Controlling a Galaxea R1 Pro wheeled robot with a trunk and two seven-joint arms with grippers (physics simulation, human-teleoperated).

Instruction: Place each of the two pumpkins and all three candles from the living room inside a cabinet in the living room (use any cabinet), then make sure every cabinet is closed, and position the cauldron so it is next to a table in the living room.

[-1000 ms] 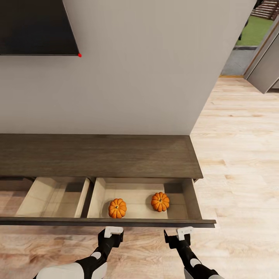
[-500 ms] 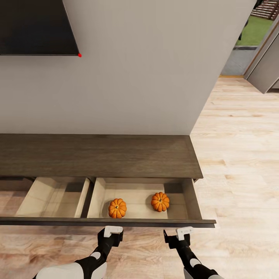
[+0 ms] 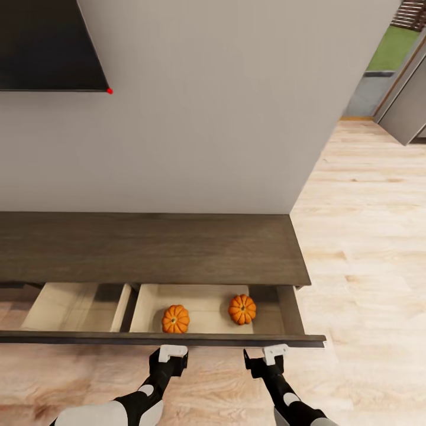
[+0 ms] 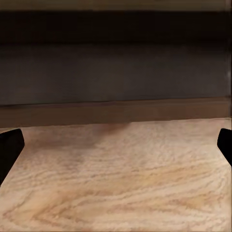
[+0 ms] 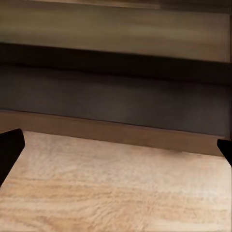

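The long, low dark-brown cabinet (image 3: 148,248) stands against the wall with its drawers pulled out. Two orange pumpkins (image 3: 176,319) (image 3: 242,309) lie in the right-hand drawer, and the left-hand drawer (image 3: 71,305) holds nothing I can see. My left gripper (image 3: 173,352) and right gripper (image 3: 273,351) hover low just before the dark drawer front (image 3: 160,339). Both are open and empty. In the wrist views the left gripper (image 4: 116,150) and right gripper (image 5: 116,150) face that dark front (image 4: 116,72) (image 5: 116,96) over the floor. The candles and the cauldron are out of view.
A dark TV screen (image 3: 41,47) hangs on the grey wall above the cabinet. Light wood floor (image 3: 367,236) stretches to the right of the cabinet, toward an open doorway (image 3: 390,65) at the far right.
The drawers stick out less than before, pushed partly in. My right gripper has shifted a little left and toward the drawer front. The view has also shifted slightly.
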